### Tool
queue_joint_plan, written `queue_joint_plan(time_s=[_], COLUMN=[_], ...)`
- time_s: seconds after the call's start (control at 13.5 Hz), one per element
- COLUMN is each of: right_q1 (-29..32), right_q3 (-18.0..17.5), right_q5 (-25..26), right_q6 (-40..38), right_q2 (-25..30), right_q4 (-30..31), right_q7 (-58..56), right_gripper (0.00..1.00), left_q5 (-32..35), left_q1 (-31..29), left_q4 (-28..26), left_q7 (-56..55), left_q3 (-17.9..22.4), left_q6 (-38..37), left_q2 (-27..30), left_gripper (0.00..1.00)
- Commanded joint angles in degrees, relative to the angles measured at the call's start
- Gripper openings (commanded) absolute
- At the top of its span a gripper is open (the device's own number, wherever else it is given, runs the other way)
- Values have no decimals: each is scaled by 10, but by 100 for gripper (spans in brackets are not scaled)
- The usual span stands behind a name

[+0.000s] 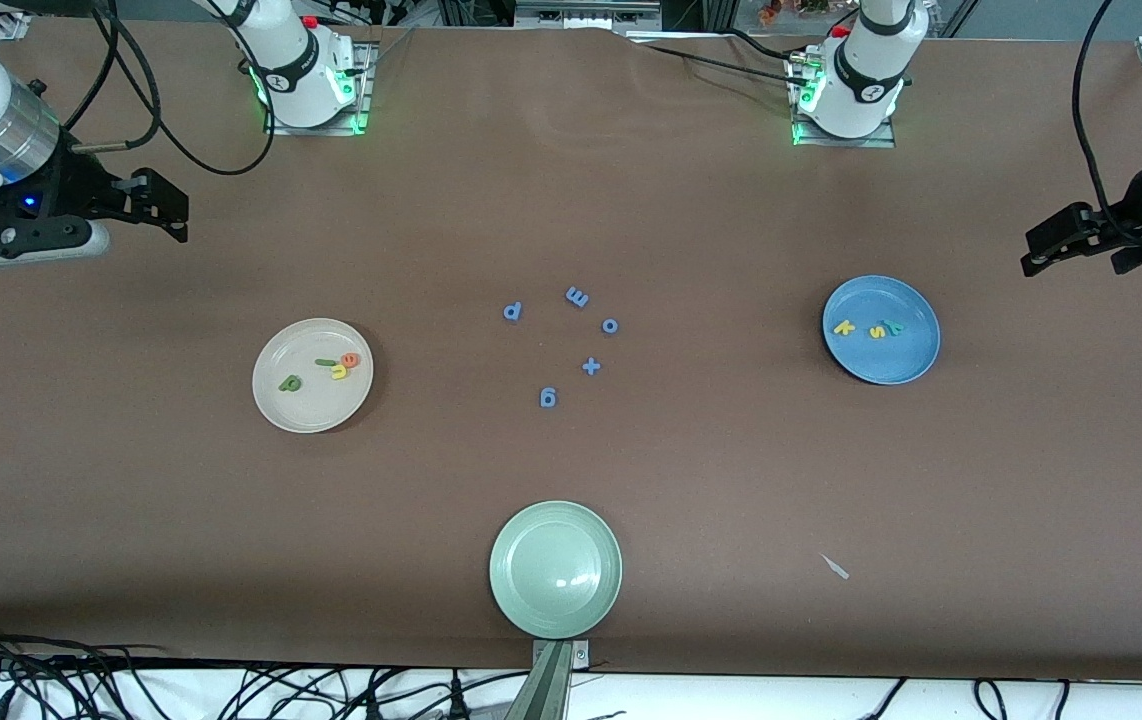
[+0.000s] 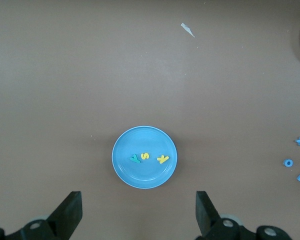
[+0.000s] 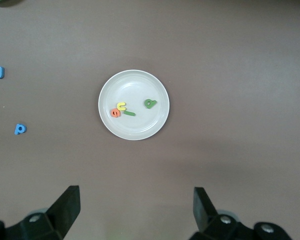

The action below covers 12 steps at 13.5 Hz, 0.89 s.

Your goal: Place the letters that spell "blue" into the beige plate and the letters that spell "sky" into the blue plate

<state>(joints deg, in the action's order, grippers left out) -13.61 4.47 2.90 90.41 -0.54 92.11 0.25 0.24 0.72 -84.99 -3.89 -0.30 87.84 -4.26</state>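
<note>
We see the beige plate point(image 1: 276, 400) toward the right arm's end of the table, carrying the orange e point(image 1: 350, 359), yellow u point(image 1: 338, 372), light-green l point(image 1: 325, 362) and dark-green b point(image 1: 289, 383). The blue plate point(image 1: 906, 365), toward the left arm's end, holds the yellow k point(image 1: 842, 327), yellow s point(image 1: 876, 331) and teal y point(image 1: 893, 327). Five blue letters point(image 1: 591, 366) lie mid-table between them; a pale green plate point(image 1: 555, 569) sits at the table's edge nearest the front camera. Both arms wait: the left gripper point(image 2: 138, 212) and the right gripper point(image 3: 136, 210) hang with fingers spread, holding nothing, each over the table edge at its own arm's end.
</note>
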Motion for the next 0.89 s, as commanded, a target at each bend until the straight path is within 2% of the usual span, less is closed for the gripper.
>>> queue_joint_plan(time_s=[0.0,0.22,0.45,0.82], right_q1=[7,8,7,7], right_q3=[-5,-2,24,34], right_q5=[-1,-9,-51,-52], right_q6=[-15,-16,-16,-16], right_q2=[-5,-9,-9,-9], right_q4=[-14,-13,-13,-11], right_q7=[6,7,11,11], right_gripper=[100,100,100,100], left_q5=[26,20,18,13], left_q1=[3,3,2,-5], left_q4=[18,19,19,19], left_q7=[12,6,6,13], left_q3=[-3,-3,-2,-1], left_q6=[-12,-12,-12,-11], left_q2=[-8,-8,-8,-8], left_gripper=[100,100,100,100])
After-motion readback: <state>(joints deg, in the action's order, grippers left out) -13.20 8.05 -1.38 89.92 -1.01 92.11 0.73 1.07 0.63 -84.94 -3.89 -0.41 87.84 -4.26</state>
